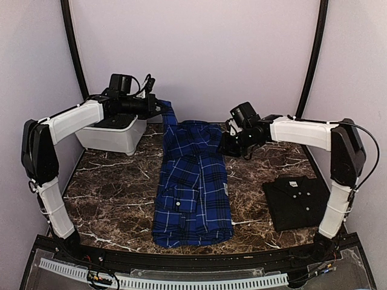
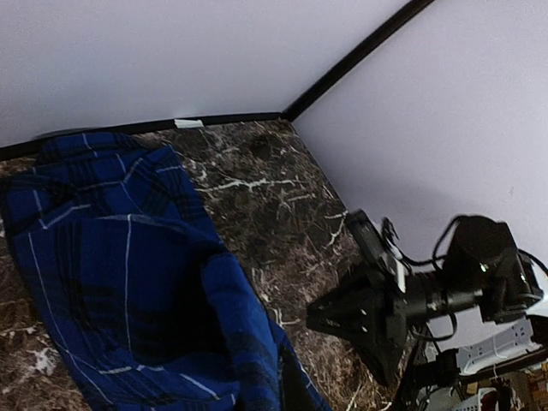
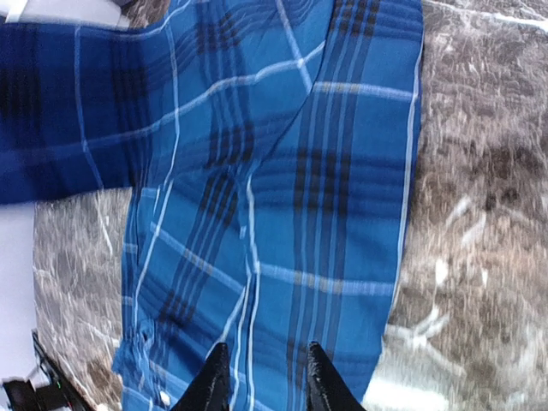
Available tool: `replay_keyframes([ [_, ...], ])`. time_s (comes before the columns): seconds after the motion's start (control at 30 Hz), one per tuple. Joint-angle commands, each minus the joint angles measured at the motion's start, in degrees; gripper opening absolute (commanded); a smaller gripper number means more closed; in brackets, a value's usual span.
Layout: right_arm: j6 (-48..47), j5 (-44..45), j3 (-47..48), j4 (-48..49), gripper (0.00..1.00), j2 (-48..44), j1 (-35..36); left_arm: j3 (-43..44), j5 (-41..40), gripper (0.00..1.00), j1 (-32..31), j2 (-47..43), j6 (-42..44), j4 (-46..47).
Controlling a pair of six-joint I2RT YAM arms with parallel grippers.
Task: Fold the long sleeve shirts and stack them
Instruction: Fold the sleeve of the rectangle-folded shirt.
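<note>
While left tool (image 1: pixel 158 110) grips a raised sleeve of the royal-blue plaid cloth shirt (image 1: pixel 193 187), right tool (image 3: pixel 265 349) sits narrowly parted over it. Black cloth shirt (image 1: pixel 296 202) folded lower right.

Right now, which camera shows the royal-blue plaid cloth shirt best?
Top external: the royal-blue plaid shirt shows whole on the table, with one sleeve raised at the far left. The left wrist shows the cloth bunched, and the right wrist a close patch.

You see the blue plaid shirt (image 2: pixel 128 282) bunched at left on the marble table (image 2: pixel 282 205), one fold close to the lens; the right gripper (image 2: pixel 324 321) hangs near it.
</note>
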Motion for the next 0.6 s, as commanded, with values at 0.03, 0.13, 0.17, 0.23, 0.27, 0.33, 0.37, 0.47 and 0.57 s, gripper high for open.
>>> replay_keyframes([
  [0.03, -1.3, -3.0, 9.7, 4.7, 0.26, 8.4, -2.9, -6.0, 6.3, 0.00, -7.8, -5.8, 2.3, 1.5],
  [0.13, -1.4, -3.1, 11.2, 4.4, 0.24, 10.3, -3.8, -8.6, 7.3, 0.00, -10.9, -5.8, 3.4, -0.2],
  [0.17, -1.3, -3.3, 10.5, 5.0, 0.24, 10.1, -4.2, -9.4, 7.3, 0.00, -12.3, -5.7, 3.5, -0.8],
  [0.23, -1.1, -3.3, 8.7, 5.8, 0.24, 9.3, -5.0, -10.6, 8.2, 0.00, -14.0, -5.0, 3.9, -2.3],
  [0.27, -1.1, -3.1, 7.7, 6.0, 0.24, 8.7, -5.3, -11.0, 8.9, 0.00, -14.6, -4.2, 4.1, -3.3],
  [0.33, -1.2, -2.4, 5.5, 6.6, 0.24, 7.2, -5.8, -11.6, 9.0, 0.00, -16.5, -2.8, 4.5, -4.8],
  [0.37, -1.3, -2.0, 4.4, 6.7, 0.24, 6.4, -5.9, -11.8, 8.8, 0.00, -17.7, -1.6, 4.8, -5.9],
  [0.47, -1.5, -1.4, 1.3, 7.5, 0.24, 4.0, -5.9, -11.4, 6.8, 0.01, -19.7, 0.9, 6.1, -8.4],
  [0.57, -1.6, -1.1, -1.7, 8.1, 0.24, 2.1, -6.0, -10.9, 6.6, 0.01, -21.1, 3.6, 6.5, -10.3],
])
